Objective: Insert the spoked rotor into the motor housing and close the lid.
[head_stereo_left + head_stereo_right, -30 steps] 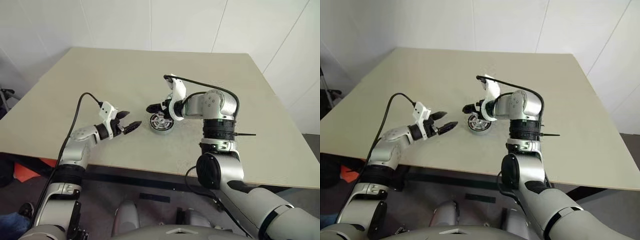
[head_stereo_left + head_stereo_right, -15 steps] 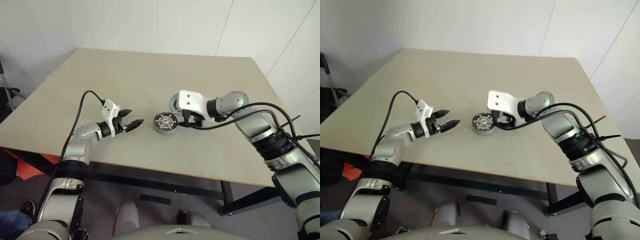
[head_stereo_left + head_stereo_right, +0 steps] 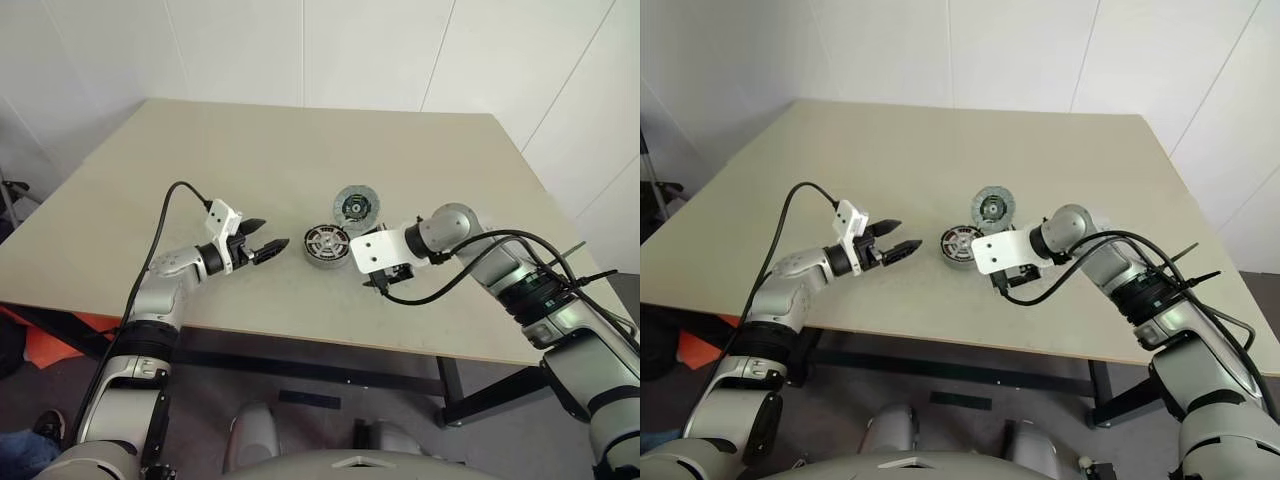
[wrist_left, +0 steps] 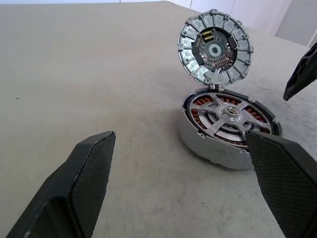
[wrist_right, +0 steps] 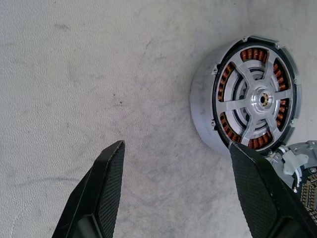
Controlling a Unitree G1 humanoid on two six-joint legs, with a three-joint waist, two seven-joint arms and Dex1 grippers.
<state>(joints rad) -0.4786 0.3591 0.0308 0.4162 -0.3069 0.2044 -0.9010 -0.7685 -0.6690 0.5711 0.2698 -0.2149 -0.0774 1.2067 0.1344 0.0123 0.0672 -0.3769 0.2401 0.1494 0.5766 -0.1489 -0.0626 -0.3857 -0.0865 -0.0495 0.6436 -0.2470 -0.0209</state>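
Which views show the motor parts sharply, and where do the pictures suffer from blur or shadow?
Left wrist view: the silver round motor housing with the copper-wound spoked rotor inside and the pale toothed round lid are crisp, while the black fingers of the left end effector look soft. Right wrist view: the housing casts a faint shadow on the beige table.

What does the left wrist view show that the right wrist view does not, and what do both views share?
Left wrist view: the full face of the thin round pale toothed lid with its dark centre, right beside the housing; a black fingertip of the right gripper; the open left gripper.
Right wrist view: the right gripper's own open fingers over the beige table, and just an edge of the lid.
Both: the silver-rimmed round motor housing with the copper-wound spoked rotor seated inside, uncovered.
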